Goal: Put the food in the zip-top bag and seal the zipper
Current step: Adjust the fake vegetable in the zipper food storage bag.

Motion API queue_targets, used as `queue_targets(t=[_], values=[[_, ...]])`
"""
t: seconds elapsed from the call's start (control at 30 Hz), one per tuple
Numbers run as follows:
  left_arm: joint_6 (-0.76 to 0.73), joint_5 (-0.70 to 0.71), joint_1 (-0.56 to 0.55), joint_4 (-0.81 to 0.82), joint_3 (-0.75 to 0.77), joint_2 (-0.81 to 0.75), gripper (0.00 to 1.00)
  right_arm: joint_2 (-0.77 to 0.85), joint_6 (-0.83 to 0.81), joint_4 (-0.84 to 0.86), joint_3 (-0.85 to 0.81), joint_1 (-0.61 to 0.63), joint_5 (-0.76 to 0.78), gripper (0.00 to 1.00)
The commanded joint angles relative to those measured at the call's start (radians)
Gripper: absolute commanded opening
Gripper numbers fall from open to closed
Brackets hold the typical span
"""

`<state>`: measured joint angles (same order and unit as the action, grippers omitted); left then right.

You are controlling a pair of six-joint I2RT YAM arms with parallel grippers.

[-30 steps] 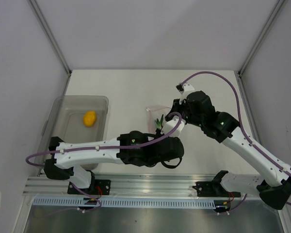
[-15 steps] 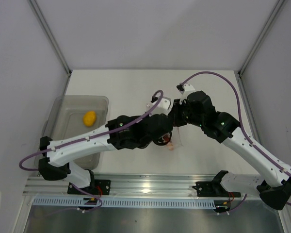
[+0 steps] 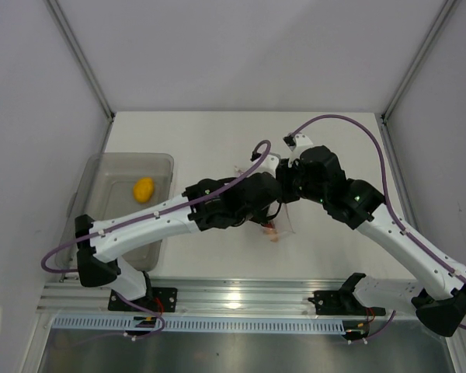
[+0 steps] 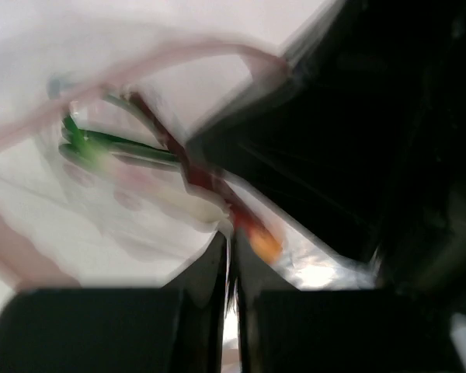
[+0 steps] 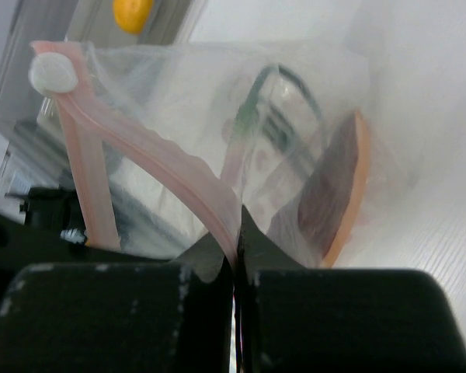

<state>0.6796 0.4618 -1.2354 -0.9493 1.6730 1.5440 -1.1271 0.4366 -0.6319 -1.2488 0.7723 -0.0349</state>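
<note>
Right fingers [image 5: 101,318] pinch the pinkish-red zipper strip [image 5: 151,159] of the clear crinkly zip-top bag [image 5: 179,85]. Left fingers [image 4: 101,326] clenched, hold unclear. Risk: strip slips, elongated dark red-orange piece [image 5: 334,186] spills out.

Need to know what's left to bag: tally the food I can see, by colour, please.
Yellow lemon: 1, in the grey bin
Green stems: 1 bunch, in the bag
Dark red-orange piece: 1, in the bag
Total: 3; anything else in the bag is too blurred to tell.
</note>
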Motion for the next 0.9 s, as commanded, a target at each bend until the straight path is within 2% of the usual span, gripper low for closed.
queue_targets(t=[0.0, 0.03, 0.2, 0.27, 0.3, 0.33, 0.4, 0.53, 0.57, 0.73, 0.87], values=[[0.009, -0.005, 0.033, 0.047, -0.070, -0.033, 0.11, 0.029, 0.004, 0.018, -0.018, -0.001, -0.003, 0.00], [0.009, 0.004, 0.036, 0.066, -0.084, -0.074, 0.18, 0.029, 0.002, 0.018, -0.015, -0.001, -0.002, 0.00], [-0.017, 0.031, 0.082, 0.072, -0.107, -0.153, 0.31, 0.033, 0.001, 0.020, -0.006, -0.002, 0.001, 0.00], [-0.041, 0.023, 0.083, 0.089, -0.090, -0.179, 0.41, 0.032, -0.001, 0.023, -0.008, -0.002, 0.000, 0.00], [-0.070, 0.015, 0.083, 0.099, -0.093, -0.191, 0.48, 0.032, -0.001, 0.021, -0.008, -0.004, 0.000, 0.00], [-0.078, -0.011, 0.083, 0.112, -0.091, -0.203, 0.61, 0.032, -0.002, 0.023, -0.009, -0.004, 0.000, 0.00], [-0.110, -0.046, 0.083, 0.150, -0.094, -0.248, 0.73, 0.029, -0.006, 0.023, -0.009, -0.004, 0.001, 0.00], [-0.129, -0.089, 0.083, 0.176, -0.093, -0.318, 0.80, 0.024, -0.009, 0.026, -0.008, -0.005, -0.002, 0.00], [-0.127, -0.089, 0.083, 0.178, -0.101, -0.350, 0.86, 0.023, -0.007, 0.026, -0.009, -0.005, -0.003, 0.00], [-0.112, -0.031, 0.106, 0.176, -0.148, -0.456, 0.95, 0.013, -0.012, 0.031, -0.009, -0.005, -0.007, 0.00], [-0.031, -0.109, 0.278, 0.181, -0.301, -0.556, 0.97, 0.007, -0.019, 0.024, -0.012, -0.005, -0.013, 0.00]])
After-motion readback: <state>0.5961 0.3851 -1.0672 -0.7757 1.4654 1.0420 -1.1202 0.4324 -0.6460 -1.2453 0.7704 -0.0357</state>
